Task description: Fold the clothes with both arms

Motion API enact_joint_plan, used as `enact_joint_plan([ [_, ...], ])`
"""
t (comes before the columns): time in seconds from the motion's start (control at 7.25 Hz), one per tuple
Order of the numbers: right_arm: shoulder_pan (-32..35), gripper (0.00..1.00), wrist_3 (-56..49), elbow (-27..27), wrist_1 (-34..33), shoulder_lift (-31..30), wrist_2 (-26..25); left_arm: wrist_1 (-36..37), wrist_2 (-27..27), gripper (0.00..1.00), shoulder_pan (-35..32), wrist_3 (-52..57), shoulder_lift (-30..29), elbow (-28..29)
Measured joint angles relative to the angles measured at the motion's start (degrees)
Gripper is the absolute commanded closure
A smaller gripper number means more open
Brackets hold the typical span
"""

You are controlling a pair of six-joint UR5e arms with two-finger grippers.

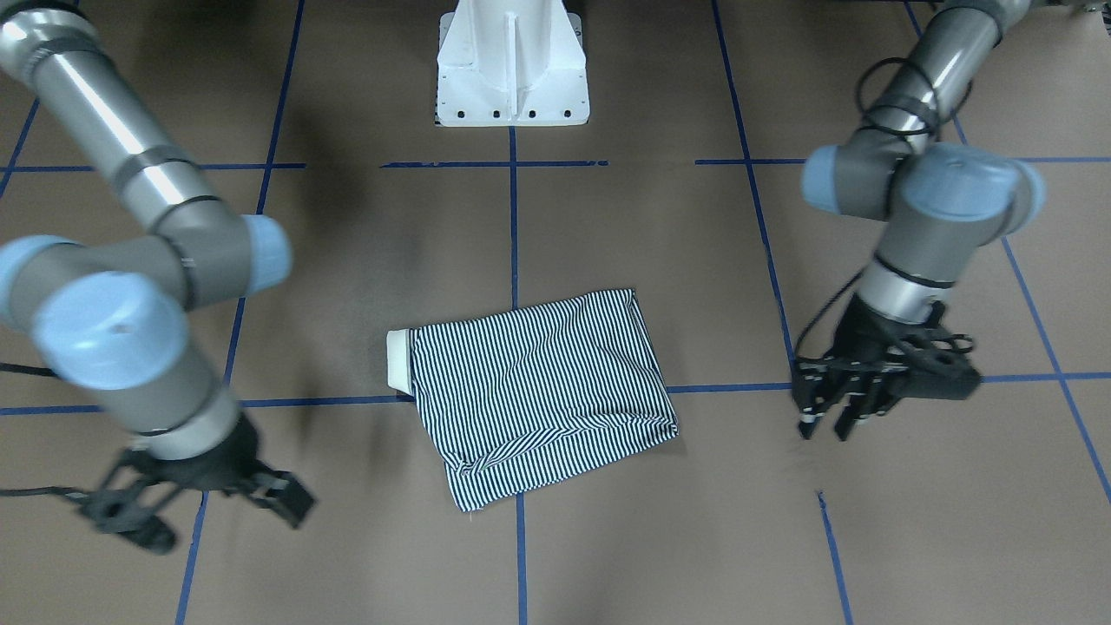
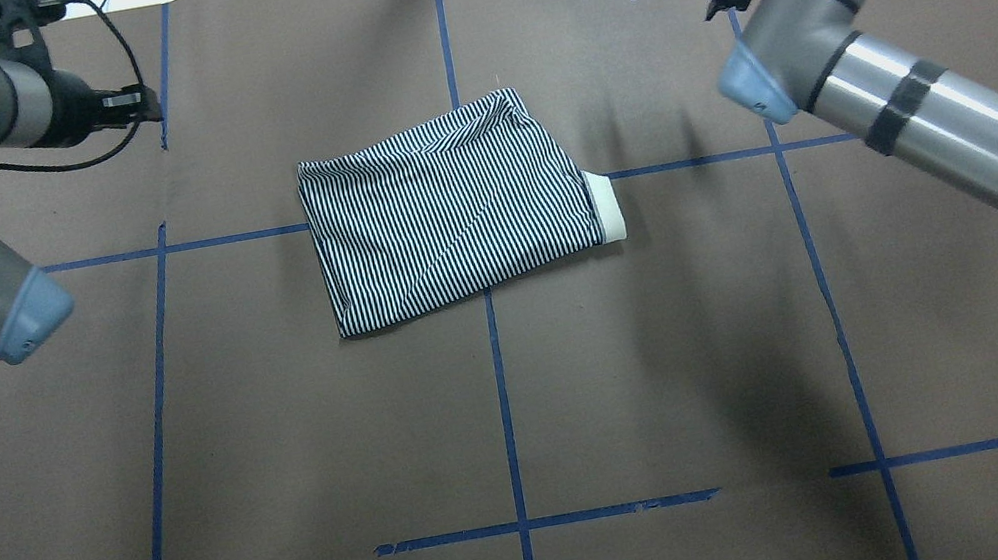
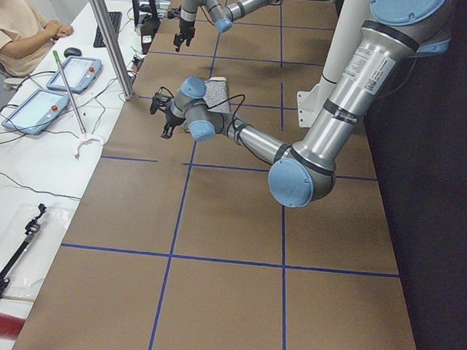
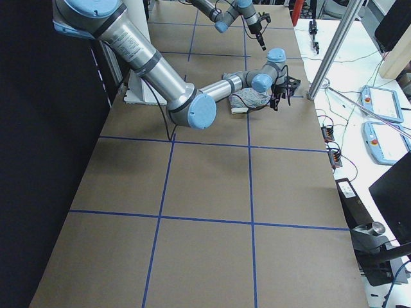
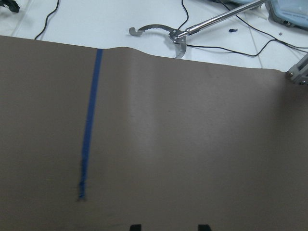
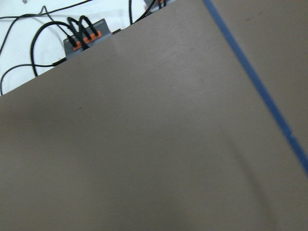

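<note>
Brown paper-covered table (image 1: 608, 538) gridded with blue tape, seen facing the robot: black two-finger right gripper (image 1: 221, 521), fingers spread, hangs at 8 o'clock of the folded navy-and-white striped polo shirt (image 1: 538, 391) lying mid-table; black left gripper (image 1: 825, 425), fingers apart, at 3 o'clock; cream collar (image 1: 399, 360) points to 9; white pedestal base (image 1: 512, 69) at 12
</note>
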Motion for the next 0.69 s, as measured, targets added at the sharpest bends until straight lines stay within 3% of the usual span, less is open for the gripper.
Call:
enact_joint_plan([
  [0.14, 6.3, 0.00, -11.7, 2.0, -0.1, -5.4, 4.9, -0.7, -7.0, 0.33, -6.2, 9.7, 2.8, 0.5],
  [0.28, 13.5, 0.00, -23.4, 3.0, -0.7, -10.2, 9.9, -0.6, -13.7, 0.00, -12.8, 19.0, 4.7, 1.9],
  [0.55, 25.5, 0.00, -47.8, 4.5, -6.2, -18.0, 15.3, 2.9, -23.5, 0.00, -24.5, 34.4, 7.3, 4.1],
  [0.69, 29.6, 0.00, -59.1, 6.2, -11.7, -21.4, 16.2, 7.0, -25.4, 0.00, -28.5, 41.6, 9.0, 4.2],
])
